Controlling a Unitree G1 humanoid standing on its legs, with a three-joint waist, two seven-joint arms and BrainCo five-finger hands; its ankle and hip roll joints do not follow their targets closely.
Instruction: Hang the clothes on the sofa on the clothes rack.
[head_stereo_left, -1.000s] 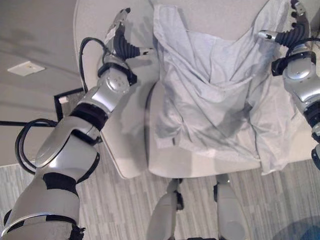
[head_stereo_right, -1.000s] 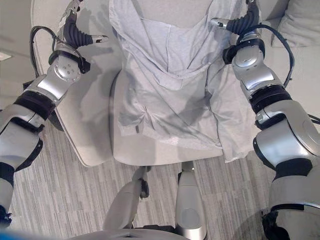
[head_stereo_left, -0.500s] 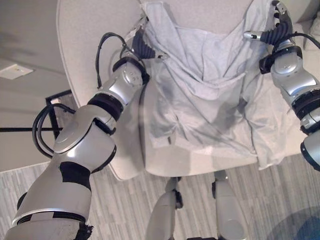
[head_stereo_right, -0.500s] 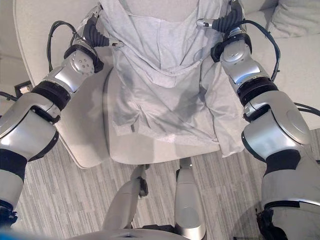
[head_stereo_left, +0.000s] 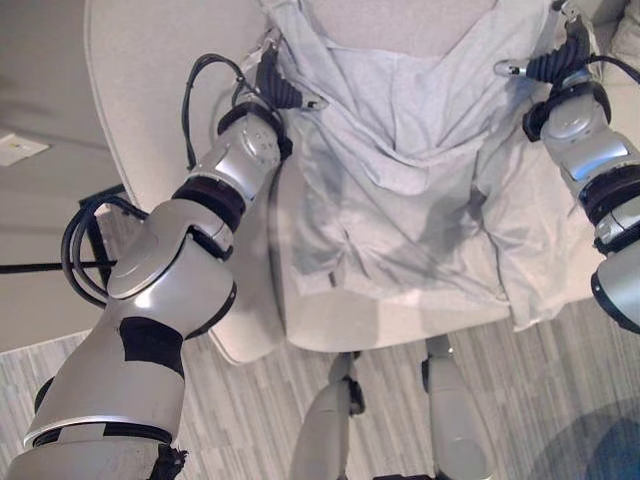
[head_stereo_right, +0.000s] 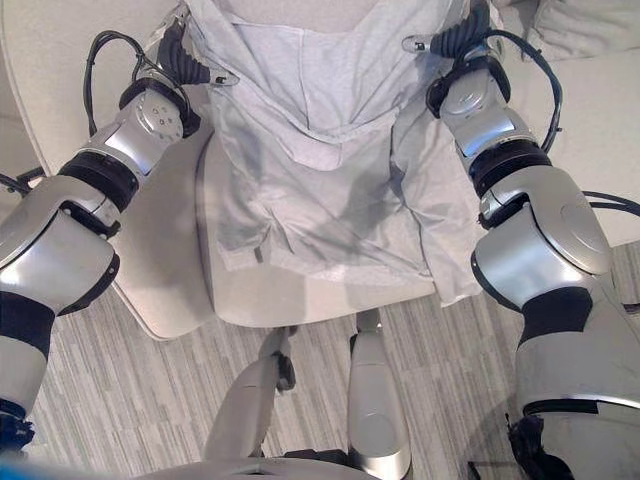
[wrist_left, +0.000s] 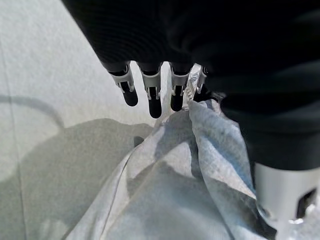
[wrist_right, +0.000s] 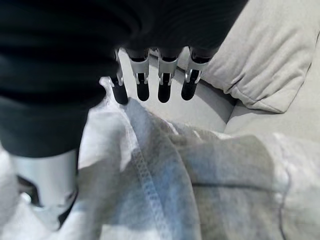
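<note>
A pale grey, crumpled fabric garment lies spread over the seat and backrest of a light grey upholstered sofa. The left hand sits at the garment's far left edge; in its wrist view the fingers extend nearly straight over the cloth's edge, with a fold rising between them and the thumb. The right hand sits at the far right edge, fingers likewise straight above the fabric. A light grey cushion lies just beyond it.
</note>
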